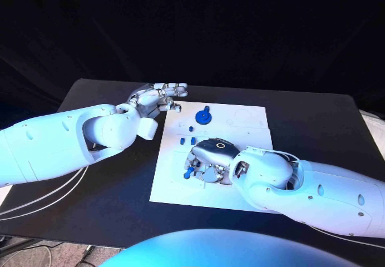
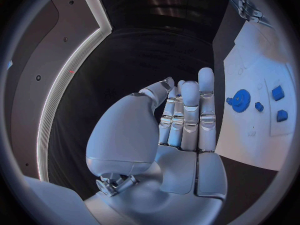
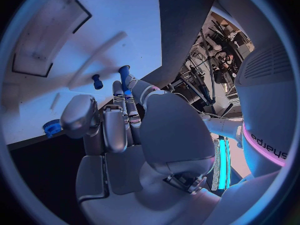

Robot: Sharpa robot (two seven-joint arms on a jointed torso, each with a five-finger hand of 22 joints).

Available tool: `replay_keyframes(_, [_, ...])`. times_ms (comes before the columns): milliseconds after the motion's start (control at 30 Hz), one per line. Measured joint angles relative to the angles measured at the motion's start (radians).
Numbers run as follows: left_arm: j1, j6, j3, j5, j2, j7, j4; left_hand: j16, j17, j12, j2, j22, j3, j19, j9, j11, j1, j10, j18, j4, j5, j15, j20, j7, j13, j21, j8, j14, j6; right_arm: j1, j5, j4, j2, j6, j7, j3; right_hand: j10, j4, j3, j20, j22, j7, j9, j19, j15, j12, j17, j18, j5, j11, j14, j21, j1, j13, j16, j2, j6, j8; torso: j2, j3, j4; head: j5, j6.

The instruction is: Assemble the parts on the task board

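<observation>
The white task board [image 1: 241, 125] lies mid-table. On its far part rest a blue gear [image 1: 205, 117] and a few small blue parts [image 1: 192, 129]. My left hand [image 1: 156, 98] hovers off the board's far left corner, fingers straight and holding nothing; past the left hand [image 2: 181, 130] I see the gear [image 2: 241, 100] and small parts [image 2: 277, 92]. My right hand [image 1: 211, 158] bends down over the board's near left part. The right hand's [image 3: 125, 130] fingertips are at a blue peg [image 3: 125, 77]; whether they grip it is hidden. A shorter blue peg [image 3: 97, 81] stands beside it.
The black table [image 1: 104, 189] stretches left and right of the board. A blue toothed piece [image 3: 52, 127] sits near the board's edge by my right hand. A sunken rectangular pocket [image 3: 44, 40] lies in the board [image 3: 106, 15] beyond the pegs.
</observation>
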Motion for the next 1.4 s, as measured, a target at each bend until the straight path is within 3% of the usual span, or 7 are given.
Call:
replay_keyframes(667, [0.000, 0.003, 0.000, 0.000, 0.000, -0.004, -0.001, 0.000, -0.003, 0.000, 0.000, -0.002, -0.003, 0.000, 0.000, 0.004, 0.000, -0.004, 0.000, -0.003, 0.000, 0.003, 0.000, 0.000, 0.000, 0.000, 0.000, -0.003, 0.000, 0.002, -0.031, 0.005, 0.018, 0.047, -0.023, 0.003, 0.000, -0.003, 0.002, 0.000, -0.001, 0.001, 0.002, 0.000, 0.004, -0.007, 0.000, 0.000, -0.001, 0.001, -0.004, 0.000, 0.000, 0.001, 0.000, 0.000, 0.003, -0.006, 0.000, -0.0007, -0.0006, -0.006, 0.000])
replay_keyframes(767, [0.000, 0.004, 0.000, -0.001, 0.000, -0.004, 0.000, 0.000, -0.003, 0.000, 0.000, -0.002, -0.003, 0.000, 0.000, 0.004, 0.000, -0.004, 0.000, -0.003, 0.000, 0.003, 0.000, 0.000, 0.000, 0.000, 0.000, -0.003, 0.000, 0.002, -0.034, 0.004, 0.024, 0.053, -0.029, 0.003, -0.011, 0.001, -0.002, 0.003, -0.004, 0.011, 0.002, 0.003, 0.010, -0.024, -0.003, 0.000, 0.006, 0.014, -0.001, 0.000, -0.001, 0.000, 0.000, -0.001, -0.007, -0.010, -0.001, -0.0013, -0.0005, -0.007, 0.000])
replay_keyframes(833, [0.000, 0.004, 0.000, -0.001, 0.000, -0.005, 0.000, 0.000, -0.003, 0.000, 0.000, -0.002, -0.003, 0.000, 0.000, 0.004, 0.000, -0.004, 0.000, -0.003, 0.000, 0.003, 0.000, 0.000, 0.000, 0.000, 0.000, -0.003, 0.000, 0.002, -0.034, 0.003, 0.026, 0.055, -0.031, 0.002, -0.055, 0.013, -0.013, 0.010, -0.011, 0.021, 0.001, -0.003, 0.022, -0.042, -0.008, 0.000, 0.021, 0.022, -0.003, 0.000, -0.026, 0.000, 0.000, -0.026, -0.034, -0.021, -0.001, -0.0015, -0.0004, -0.007, 0.000])
replay_keyframes(933, [0.000, 0.004, 0.000, -0.001, 0.000, -0.005, 0.000, 0.000, -0.003, 0.000, 0.000, -0.002, -0.003, 0.000, 0.000, 0.004, 0.000, -0.004, 0.000, -0.003, 0.000, 0.003, 0.000, 0.000, 0.000, 0.000, 0.000, -0.003, 0.000, 0.001, -0.034, 0.000, 0.028, 0.059, -0.034, -0.001, -0.115, 0.017, -0.032, 0.020, -0.017, 0.021, -0.019, -0.002, 0.024, -0.054, -0.010, 0.000, 0.029, 0.029, -0.002, -0.003, -0.051, -0.006, 0.000, -0.050, -0.087, -0.025, -0.001, -0.0014, -0.0003, -0.008, 0.000])
replay_keyframes(1167, [0.000, 0.005, 0.000, -0.001, -0.001, -0.006, 0.001, 0.000, -0.003, 0.000, 0.000, -0.002, -0.003, 0.000, 0.000, 0.004, 0.000, -0.004, 0.000, -0.003, 0.000, 0.003, 0.000, 0.000, 0.000, 0.000, 0.000, -0.003, 0.000, 0.000, -0.030, -0.002, 0.028, 0.061, -0.037, -0.002, -0.138, 0.016, -0.055, 0.020, -0.021, 0.017, -0.028, -0.002, 0.029, -0.051, -0.013, 0.000, 0.033, 0.034, -0.003, -0.004, -0.061, -0.004, 0.000, -0.061, -0.122, -0.025, -0.001, -0.0012, -0.0002, -0.008, 0.000])
replay_keyframes(1400, [0.000, 0.006, 0.000, -0.001, -0.001, -0.008, 0.001, 0.000, -0.005, 0.004, 0.000, -0.002, -0.003, 0.000, 0.000, 0.004, 0.000, -0.004, 0.000, -0.003, 0.000, 0.003, 0.000, 0.000, 0.000, 0.000, 0.000, -0.003, 0.000, 0.000, -0.023, 0.004, 0.012, 0.046, -0.038, -0.002, -0.224, 0.022, -0.142, 0.031, -0.034, 0.020, -0.032, -0.005, 0.038, -0.050, -0.017, 0.000, 0.044, 0.047, -0.002, -0.013, -0.077, -0.002, 0.000, -0.077, -0.204, -0.025, -0.001, -0.0004, -0.0003, -0.012, 0.000])
